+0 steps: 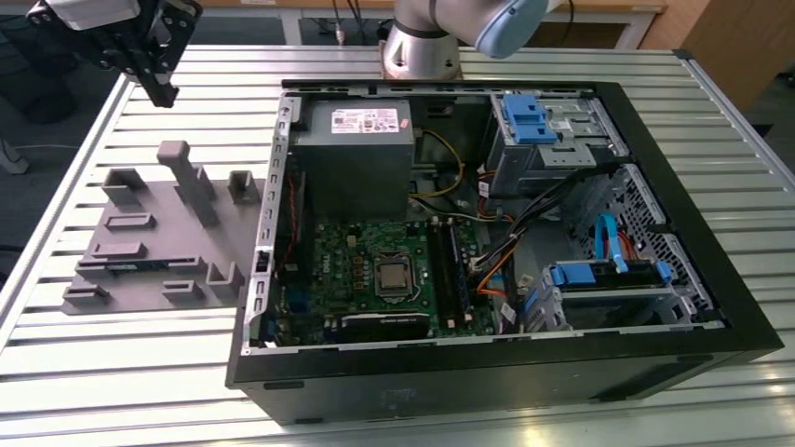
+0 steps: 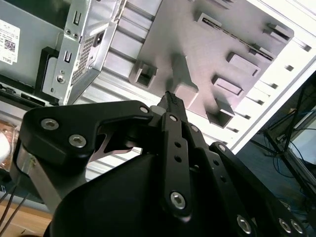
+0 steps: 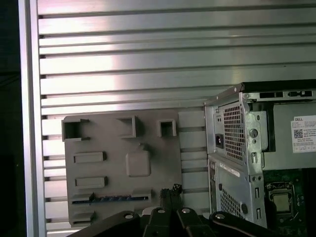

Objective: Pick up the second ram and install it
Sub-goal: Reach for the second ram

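The second ram [image 3: 111,198] is a thin blue stick lying in a slot of the grey holder plate [image 3: 123,148]. In the exterior view the ram [image 1: 122,264] shows as a faint blue strip near the plate's [image 1: 162,233] near end. My gripper [image 1: 162,95] hangs high above the table beyond the plate's far end, well apart from the ram. Its black fingers are shut together with nothing between them. In both wrist views the gripper [image 3: 170,191] [image 2: 170,99] points down toward the plate [image 2: 217,44].
An open black computer case [image 1: 497,368] lies at the exterior view's right of the plate, with a motherboard and long black slots [image 1: 444,270] inside. The plate has several raised grey posts [image 1: 186,172]. The arm's base [image 1: 420,51] stands behind the case. The slatted table's edge [image 1: 50,242] runs beside the plate.
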Action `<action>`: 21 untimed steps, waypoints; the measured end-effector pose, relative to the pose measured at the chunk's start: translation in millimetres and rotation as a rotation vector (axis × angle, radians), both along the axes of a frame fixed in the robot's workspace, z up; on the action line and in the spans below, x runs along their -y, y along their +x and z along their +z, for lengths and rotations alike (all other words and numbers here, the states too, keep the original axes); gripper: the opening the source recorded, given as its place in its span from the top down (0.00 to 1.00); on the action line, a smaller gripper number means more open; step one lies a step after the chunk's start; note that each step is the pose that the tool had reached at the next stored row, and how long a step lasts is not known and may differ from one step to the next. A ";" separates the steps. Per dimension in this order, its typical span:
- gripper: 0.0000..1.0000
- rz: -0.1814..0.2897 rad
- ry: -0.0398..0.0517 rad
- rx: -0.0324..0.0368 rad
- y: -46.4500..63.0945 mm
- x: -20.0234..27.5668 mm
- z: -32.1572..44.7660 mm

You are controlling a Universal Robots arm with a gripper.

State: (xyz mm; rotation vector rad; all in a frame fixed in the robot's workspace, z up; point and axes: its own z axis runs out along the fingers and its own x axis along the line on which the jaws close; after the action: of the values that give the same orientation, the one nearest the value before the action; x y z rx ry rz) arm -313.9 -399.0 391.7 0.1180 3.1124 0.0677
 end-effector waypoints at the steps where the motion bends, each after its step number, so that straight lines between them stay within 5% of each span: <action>1: 0.89 0.000 -0.0001 -0.0001 -2.1 0.0 0.0; 10: 0.89 0.000 -0.0003 -0.0001 -16.7 2.6 -0.5; 16: 0.89 0.000 -0.0173 -0.0032 -18.0 3.3 -0.7; 21: 0.89 0.019 -0.0177 -0.0077 -20.5 4.6 -1.6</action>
State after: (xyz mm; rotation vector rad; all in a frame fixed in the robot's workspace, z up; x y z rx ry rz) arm -334.4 -403.5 390.1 0.0882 3.1213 0.0402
